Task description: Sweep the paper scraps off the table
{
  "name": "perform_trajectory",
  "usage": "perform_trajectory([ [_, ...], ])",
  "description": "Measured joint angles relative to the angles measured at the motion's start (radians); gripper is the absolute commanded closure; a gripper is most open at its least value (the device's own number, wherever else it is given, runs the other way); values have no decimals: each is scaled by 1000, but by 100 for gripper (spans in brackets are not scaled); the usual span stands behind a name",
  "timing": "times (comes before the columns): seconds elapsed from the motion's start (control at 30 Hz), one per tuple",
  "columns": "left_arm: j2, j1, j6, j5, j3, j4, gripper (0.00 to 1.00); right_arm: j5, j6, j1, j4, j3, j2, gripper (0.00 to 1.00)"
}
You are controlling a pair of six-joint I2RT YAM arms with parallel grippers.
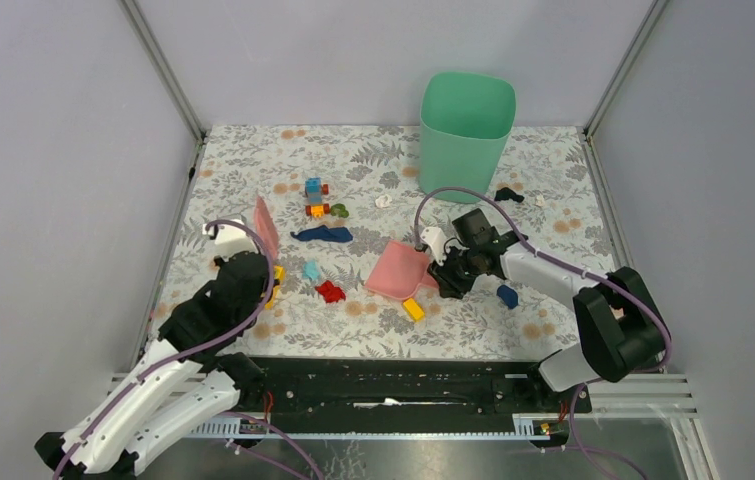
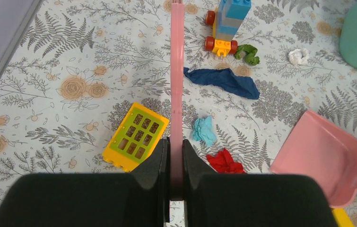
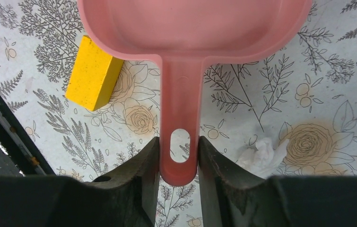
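Observation:
On the table (image 1: 253, 160), white paper scraps lie apart: one (image 1: 384, 200) left of the bin, a smaller one (image 1: 540, 201) at the back right. The left wrist view shows the first scrap (image 2: 299, 56). Another scrap (image 3: 264, 151) lies just right of my right fingers. My left gripper (image 2: 176, 147) is shut on a thin pink sweeper blade (image 2: 177, 71) seen edge-on, which stands upright (image 1: 266, 228). My right gripper (image 3: 179, 153) is shut on the handle of the pink dustpan (image 3: 190, 28), which rests on the table (image 1: 396, 270).
A green bin (image 1: 466, 120) stands at the back. Toy bricks (image 1: 315, 197), a yellow window brick (image 2: 136, 136), a yellow block (image 3: 93, 73) and dark blue (image 1: 323, 234), light blue (image 2: 204, 131) and red (image 2: 224, 162) crumpled bits lie mid-table. A black rail (image 1: 393, 385) runs along the near edge.

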Motion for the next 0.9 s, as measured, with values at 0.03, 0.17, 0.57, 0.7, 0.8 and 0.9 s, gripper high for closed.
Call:
perform_trajectory([
  [0.03,8,0,6,4,0,2,100,4,1,3,0,0,-8,94],
  [0.17,98,0,53,63,32,-8,100,29,5,10,-20,13,-55,100],
  [0.57,668,0,196,271,483,-252,100,94,1,10,-319,245,-205,100],
  [0.7,780,0,232,278,560,-370,100,64,1,23,-413,271,-203,100],
  [0.8,835,0,246,280,629,-445,100,62,3,56,-455,264,-187,100],
  [0.9,858,0,257,286,675,-499,100,57,6,85,-467,244,-180,100],
])
